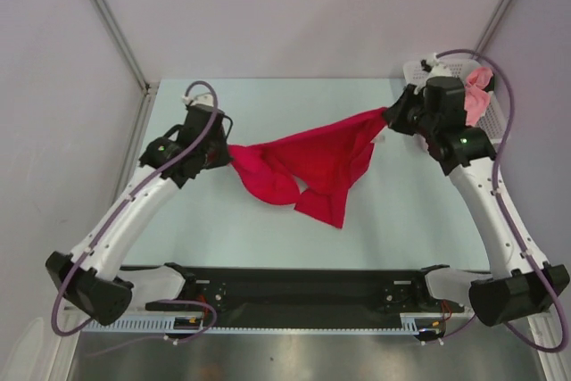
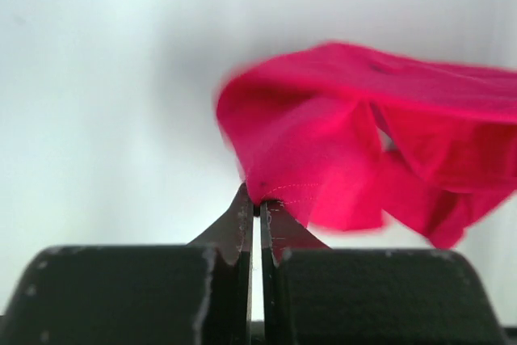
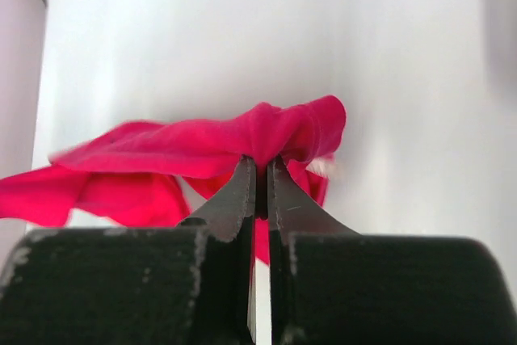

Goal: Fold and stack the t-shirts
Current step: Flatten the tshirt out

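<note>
End effectors, two, both grip cloth above the pale tabletop (image 1: 406, 216). The left end effector (image 1: 225, 154) (image 2: 258, 209) is clamped on a stitched edge of the crimson red t-shirt (image 1: 312, 162) (image 2: 323, 159). The right end effector (image 1: 390, 119) (image 3: 260, 177) pinches its opposite end (image 3: 242, 139). The shirt hangs between them, sagging low at mid-table. Farther right, one white mesh basket (image 1: 416, 70) holds one salmon pink t-shirt (image 1: 478, 95), partly hidden by the right wrist.

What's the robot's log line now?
left gripper: shut on red shirt | right gripper: shut on red shirt | red shirt: stretched between them | pink shirt: in basket
</note>
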